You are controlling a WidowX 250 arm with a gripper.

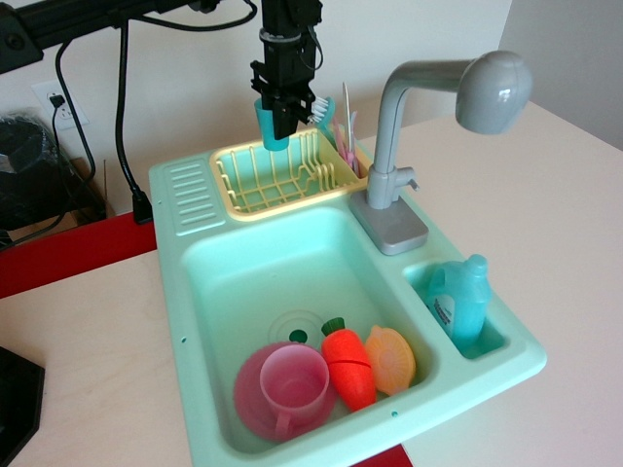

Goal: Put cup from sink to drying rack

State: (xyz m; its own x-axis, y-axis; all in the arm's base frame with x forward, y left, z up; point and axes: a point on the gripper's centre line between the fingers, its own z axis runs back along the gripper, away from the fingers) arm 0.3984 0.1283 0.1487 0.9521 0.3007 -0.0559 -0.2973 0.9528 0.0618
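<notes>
My gripper (280,122) is shut on the teal-blue cup (271,127) and holds it upright in the air just above the back edge of the pale yellow drying rack (277,175). The cup's lower end hangs a little above the rack's slats. The rack sits at the back of the mint-green sink (195,292), behind the deep basin. The gripper's fingers cover part of the cup's right side.
A pink mug (292,387) on a pink plate, a toy carrot (348,368) and an orange shell-like piece (391,358) lie at the basin's front. A grey faucet (428,117) stands right of the rack. A blue bottle (458,300) fills the side compartment. Utensils (343,131) stand at the rack's right end.
</notes>
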